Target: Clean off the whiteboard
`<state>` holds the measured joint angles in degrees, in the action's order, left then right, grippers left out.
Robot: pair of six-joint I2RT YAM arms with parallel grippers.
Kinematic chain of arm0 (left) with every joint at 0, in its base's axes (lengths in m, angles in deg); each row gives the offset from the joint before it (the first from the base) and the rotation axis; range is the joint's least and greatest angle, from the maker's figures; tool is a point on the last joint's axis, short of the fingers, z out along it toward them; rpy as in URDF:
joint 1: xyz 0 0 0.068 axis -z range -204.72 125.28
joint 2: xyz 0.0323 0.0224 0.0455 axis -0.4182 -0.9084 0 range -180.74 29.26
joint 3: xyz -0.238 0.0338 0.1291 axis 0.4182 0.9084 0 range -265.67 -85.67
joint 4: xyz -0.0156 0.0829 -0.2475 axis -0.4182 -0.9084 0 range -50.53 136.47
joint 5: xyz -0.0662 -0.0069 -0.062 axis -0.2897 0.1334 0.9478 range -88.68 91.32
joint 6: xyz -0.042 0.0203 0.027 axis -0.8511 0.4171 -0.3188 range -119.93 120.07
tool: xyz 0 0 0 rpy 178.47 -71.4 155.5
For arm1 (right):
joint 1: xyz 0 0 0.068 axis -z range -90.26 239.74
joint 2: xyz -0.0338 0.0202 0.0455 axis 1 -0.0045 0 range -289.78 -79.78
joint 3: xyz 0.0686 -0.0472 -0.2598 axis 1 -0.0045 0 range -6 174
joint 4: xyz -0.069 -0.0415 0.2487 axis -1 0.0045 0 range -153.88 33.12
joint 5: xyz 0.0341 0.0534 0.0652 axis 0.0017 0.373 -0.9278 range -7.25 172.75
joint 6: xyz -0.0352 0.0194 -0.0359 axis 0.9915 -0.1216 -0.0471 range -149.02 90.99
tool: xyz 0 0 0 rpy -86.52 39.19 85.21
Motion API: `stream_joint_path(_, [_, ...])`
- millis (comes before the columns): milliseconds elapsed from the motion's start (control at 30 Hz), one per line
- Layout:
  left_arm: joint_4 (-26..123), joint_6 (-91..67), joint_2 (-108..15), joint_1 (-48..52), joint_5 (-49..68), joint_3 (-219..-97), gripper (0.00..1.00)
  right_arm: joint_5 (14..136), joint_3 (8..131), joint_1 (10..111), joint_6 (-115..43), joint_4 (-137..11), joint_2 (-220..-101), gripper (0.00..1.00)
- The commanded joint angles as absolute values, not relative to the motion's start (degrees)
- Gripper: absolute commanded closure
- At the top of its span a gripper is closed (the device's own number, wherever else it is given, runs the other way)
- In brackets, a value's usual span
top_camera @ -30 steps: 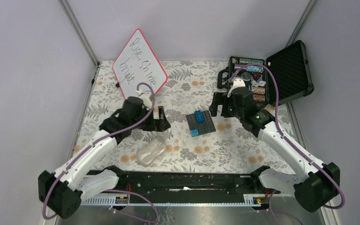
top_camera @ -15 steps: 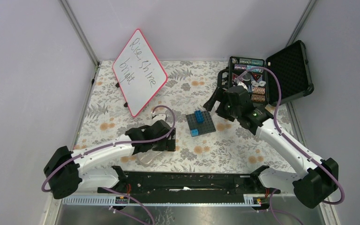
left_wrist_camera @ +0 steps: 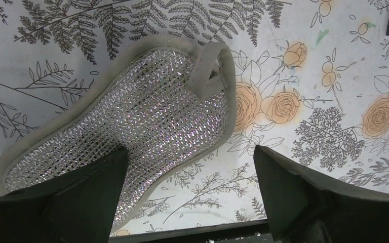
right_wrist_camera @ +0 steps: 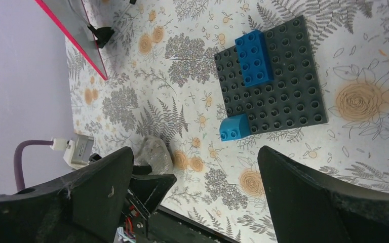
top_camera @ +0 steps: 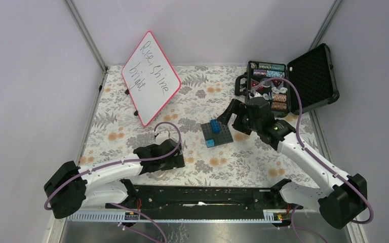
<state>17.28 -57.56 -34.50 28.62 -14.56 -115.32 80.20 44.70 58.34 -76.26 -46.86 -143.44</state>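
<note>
While the flat white board with a thin pink frame (top_camera: 151, 78) stands tilted on small black feet at about 11 o'clock on the flower-print counter (top_camera: 197, 96), black handwriting shows on its face.

The left arm lies low near 7 o'clock. The left gripper (left_wrist_camera: 190, 162) has its fingers wide apart over a shiny silver mesh pad with a soft grey rim and a little loop (left_wrist_camera: 147, 116). The pad lies flat on the counter, well apart from the board. One finger covers the pad's near edge. I cannot tell if it touches the pad.

The right gripper (right_wrist_camera: 195, 167) has its fingers apart too, with nothing between them. It hangs in the air just beside a dark grey studded brick plate (top_camera: 217, 132) in the middle of the counter, at about 1 o'clock from it. One blue brick (right_wrist_camera: 254, 58) sits on the plate. A smaller blue brick (right_wrist_camera: 234, 128) touches the plate's edge.

A black case with a foam-lined lid (top_camera: 304, 76) stands open at 2 o'clock.
</note>
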Motion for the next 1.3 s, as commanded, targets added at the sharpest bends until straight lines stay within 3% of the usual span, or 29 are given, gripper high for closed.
stream_joint_path(0, [25.6, -59.2, -35.6, 28.8, -11.3, -111.5, 0.01, 76.9, 49.8, 58.1, -66.9, -44.1, -145.0, 0.00])
stream_joint_path(233, [39.8, -59.8, -42.4, 28.8, -6.3, -109.9, 0.01, 72.7, 50.9, 58.1, -63.0, -43.5, -148.4, 0.00])
stream_joint_path(567, [50.2, -59.7, -45.2, 23.0, -4.1, -114.1, 0.01, 76.6, 52.5, 58.1, -59.0, -37.9, -151.6, 0.00])
stream_joint_path(933, [27.6, -42.1, -36.2, 23.0, -4.8, -125.0, 0.01, 77.1, 47.6, 58.2, -58.2, -43.2, -148.2, 0.00])
stream_joint_path(1267, [11.5, -28.0, -52.7, 30.6, -7.1, -138.3, 0.01, 75.3, 48.1, 58.1, -56.9, -44.0, -147.4, 0.00])
